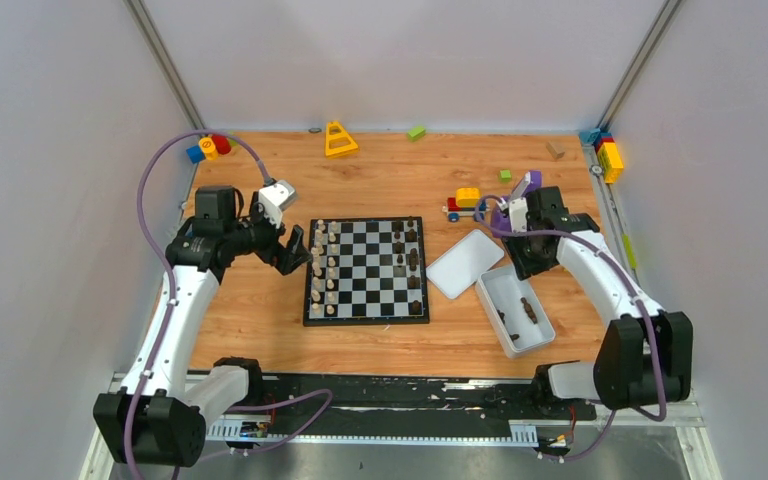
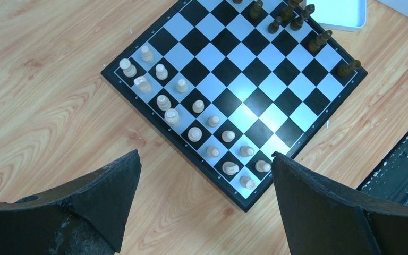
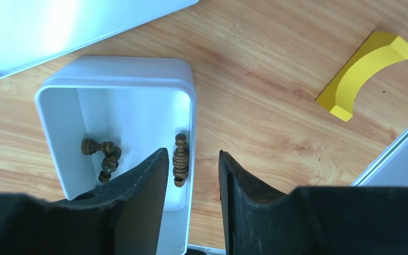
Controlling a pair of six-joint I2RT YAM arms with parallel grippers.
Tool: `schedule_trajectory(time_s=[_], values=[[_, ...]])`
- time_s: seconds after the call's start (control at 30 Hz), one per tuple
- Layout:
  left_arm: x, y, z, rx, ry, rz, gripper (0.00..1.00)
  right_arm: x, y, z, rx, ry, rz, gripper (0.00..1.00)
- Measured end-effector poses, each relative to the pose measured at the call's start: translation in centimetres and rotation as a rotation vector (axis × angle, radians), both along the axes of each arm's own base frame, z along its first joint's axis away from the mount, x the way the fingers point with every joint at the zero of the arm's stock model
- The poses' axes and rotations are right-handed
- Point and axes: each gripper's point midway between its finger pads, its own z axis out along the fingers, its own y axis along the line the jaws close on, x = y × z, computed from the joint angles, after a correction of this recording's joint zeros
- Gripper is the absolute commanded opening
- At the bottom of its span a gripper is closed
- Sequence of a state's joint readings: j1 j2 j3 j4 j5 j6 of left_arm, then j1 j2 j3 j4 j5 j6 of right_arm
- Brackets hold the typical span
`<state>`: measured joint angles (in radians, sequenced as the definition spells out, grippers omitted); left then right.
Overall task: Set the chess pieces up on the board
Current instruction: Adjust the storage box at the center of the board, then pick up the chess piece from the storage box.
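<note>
The board (image 1: 370, 268) lies mid-table. Cream chess pieces (image 1: 325, 270) fill its two left columns, and several dark ones (image 1: 412, 262) stand along its right side. In the left wrist view the cream pieces (image 2: 196, 106) stand in two rows on the board (image 2: 244, 79). My left gripper (image 1: 293, 252) hovers just left of the board, open (image 2: 204, 154) and empty. More dark pieces (image 3: 102, 151) lie in a white tray (image 3: 117, 66), one (image 3: 180, 159) against its wall. My right gripper (image 3: 191, 152) hangs over the tray's (image 1: 513, 340) far end, jaws apart with nothing between them.
The tray's white lid (image 1: 465, 263) lies between board and tray. Toy blocks are scattered at the back: a yellow triangle (image 1: 339, 140), a green brick (image 1: 416, 132), a toy car (image 1: 465, 203), corner bricks (image 1: 210, 148). A yellow arch block (image 3: 366, 69) lies near the right rail.
</note>
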<state>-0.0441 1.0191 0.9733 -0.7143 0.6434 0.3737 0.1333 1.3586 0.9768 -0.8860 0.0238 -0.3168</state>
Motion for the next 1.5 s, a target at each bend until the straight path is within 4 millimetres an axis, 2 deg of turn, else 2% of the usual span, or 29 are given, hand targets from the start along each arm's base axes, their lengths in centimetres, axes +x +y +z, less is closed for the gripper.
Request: schedule_trajectory(time_s=[0.17, 0.27, 0.43, 0.63, 0.8, 1.07, 1.5], values=[[0.2, 0.2, -0.2, 0.014, 0.003, 0.007, 1.0, -0.6, 1.1, 2.2, 0.065, -0.079, 0.073, 0.38], [0.2, 0.3, -0.2, 0.02, 0.0, 0.008, 1.0, -1.6, 1.8, 2.6, 0.09, -0.087, 0.121, 0.37], [0.2, 0.4, -0.3, 0.025, -0.004, 0.006, 1.0, -4.0, 2.6, 0.2, 0.097, 0.003, 0.182, 0.36], [0.2, 0.3, -0.2, 0.021, -0.008, 0.0, 1.0, -6.1, 1.7, -2.9, 0.029, 0.1, 0.203, 0.42], [0.2, 0.2, -0.1, 0.016, -0.01, -0.005, 1.0, -6.1, 1.0, -3.6, -0.051, 0.098, 0.221, 0.42], [0.2, 0.0, -0.3, 0.011, -0.012, -0.016, 1.0, -6.8, 0.4, -6.0, -0.209, 0.129, 0.286, 0.4], [0.1, -0.1, -0.4, 0.009, -0.015, -0.024, 1.0, -6.0, -0.7, -6.7, -0.297, 0.118, 0.215, 0.4]])
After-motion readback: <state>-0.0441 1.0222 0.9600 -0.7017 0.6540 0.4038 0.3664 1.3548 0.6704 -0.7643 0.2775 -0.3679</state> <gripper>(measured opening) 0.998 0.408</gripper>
